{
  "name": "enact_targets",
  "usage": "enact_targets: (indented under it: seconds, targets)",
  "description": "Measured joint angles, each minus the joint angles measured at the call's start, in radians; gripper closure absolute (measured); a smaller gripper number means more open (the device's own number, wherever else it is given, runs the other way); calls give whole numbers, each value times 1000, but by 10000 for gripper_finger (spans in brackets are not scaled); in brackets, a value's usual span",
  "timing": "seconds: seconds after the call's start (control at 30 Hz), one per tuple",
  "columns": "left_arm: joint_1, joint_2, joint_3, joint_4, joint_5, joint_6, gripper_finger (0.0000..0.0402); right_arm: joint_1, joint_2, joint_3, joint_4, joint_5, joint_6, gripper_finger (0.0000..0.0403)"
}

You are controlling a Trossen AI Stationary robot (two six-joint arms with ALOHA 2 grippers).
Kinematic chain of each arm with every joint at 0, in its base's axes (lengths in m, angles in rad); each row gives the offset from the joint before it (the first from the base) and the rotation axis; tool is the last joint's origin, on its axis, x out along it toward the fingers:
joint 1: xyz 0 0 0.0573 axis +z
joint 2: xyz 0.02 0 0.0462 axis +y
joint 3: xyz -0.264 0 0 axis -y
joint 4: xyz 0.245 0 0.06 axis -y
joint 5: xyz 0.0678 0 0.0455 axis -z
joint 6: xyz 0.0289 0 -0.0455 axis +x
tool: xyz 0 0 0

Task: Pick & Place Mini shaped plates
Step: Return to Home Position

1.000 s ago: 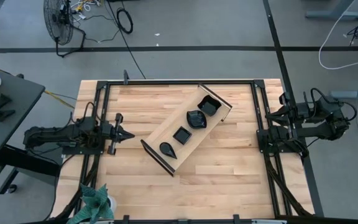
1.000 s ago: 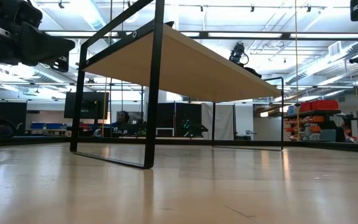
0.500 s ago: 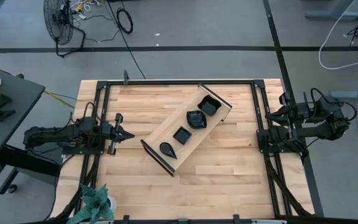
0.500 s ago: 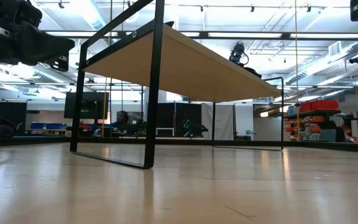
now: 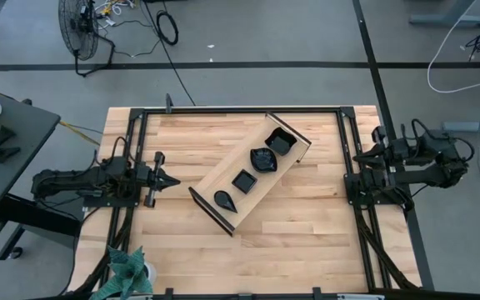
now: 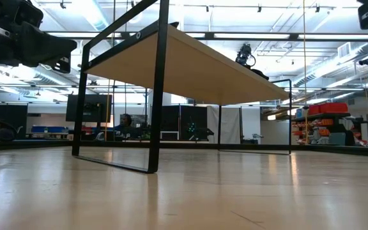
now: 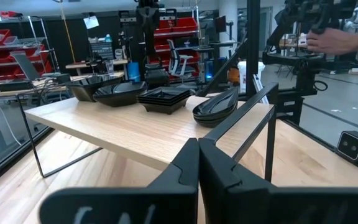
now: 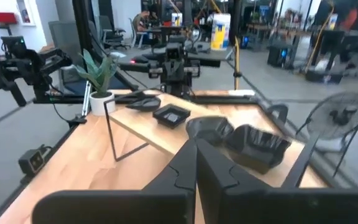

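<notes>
My left tool [image 5: 170,180] hangs level near the long light-wood tray with black ends [image 5: 223,172], just off the black end where the teardrop plates sit. It is apart from the tray, with its tips aimed at it. Its two dark fingers [image 7: 188,171] are pressed together along their whole length and grip nothing.

My right tool [image 5: 359,157] sits well apart from the tray, out past its other end, at the edge of the pale wood-plank surface [image 5: 307,225]. Its fingers [image 8: 188,168] are likewise closed flat against each other, with nothing between them.

The tray lies slantwise on the surface, raised on its black frame ends. All the plates stand on it in one row along its length:
- The glossy black teardrop plates [image 5: 223,199] are nearest my left tool.
- The glossy black square plates [image 5: 244,180] come next.
- The glossy black leaf-shaped plates [image 5: 263,159] follow them.
- The glossy black wavy-rimmed dishes [image 5: 280,143] are at the far end.

From my left wrist, the square and teardrop ones show as stacks of several.
</notes>
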Motion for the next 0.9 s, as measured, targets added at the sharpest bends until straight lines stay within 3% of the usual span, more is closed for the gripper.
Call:
enact_targets:
  seconds: [0.13,0.43,0.9]
  targets:
    - [0,0,0,1,0,0,399,0,3,-41,45,-10,37,392]
    - [0,0,0,1,-1,0,399,0,5,-203,465,-46,20,392]
    - [0,0,0,1,-1,0,399,0,6,-532,775,-82,-33,392]
